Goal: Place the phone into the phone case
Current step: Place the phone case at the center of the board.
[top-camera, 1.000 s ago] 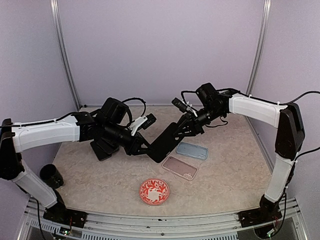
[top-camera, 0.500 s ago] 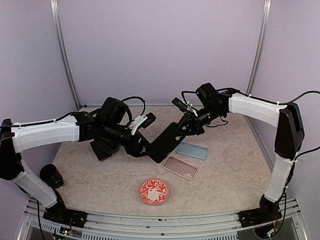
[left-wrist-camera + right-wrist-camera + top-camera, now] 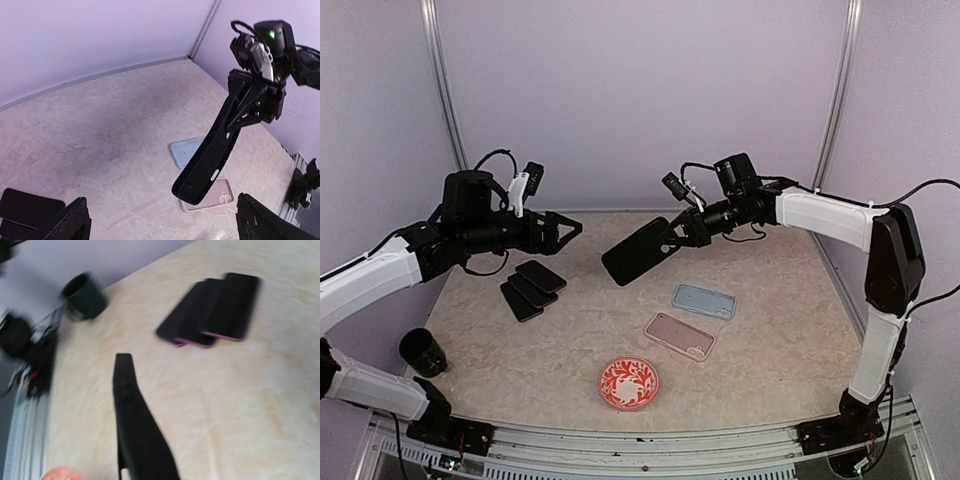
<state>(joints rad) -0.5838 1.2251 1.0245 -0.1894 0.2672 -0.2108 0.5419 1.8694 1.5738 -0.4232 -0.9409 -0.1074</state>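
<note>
Right gripper (image 3: 682,232) is clamped shut on the upper end of the black phone (image 3: 638,252), holding it in the air over the far middle of the table (image 3: 520,350), tilted so that its free end hangs down toward the left arm; whether this phone is bare or already wears a dark cover I cannot tell. From the left wrist the black phone (image 3: 210,155) shows edge-on, a thin dark slab with a small pale slot in its side, and from the right wrist it (image 3: 132,420) runs away from the camera as a narrow blurred strip. Left gripper (image 3: 565,232) hovers well apart from it, over the far left of the table, jaws spread wide with nothing between them; its fingers (image 3: 67,225) frame the bottom corners of its own view. Below the held phone, the blue case (image 3: 704,301) lies flat on the table, and the pink case (image 3: 680,335) lies just beside it on the near side, the two close but not clearly touching. A fanned stack of three black phones (image 3: 532,288) rests on the left of the table, under the left arm. A red patterned plate (image 3: 628,382) sits near the front edge, and a dark green cup (image 3: 422,352) stands at the front left corner
</note>
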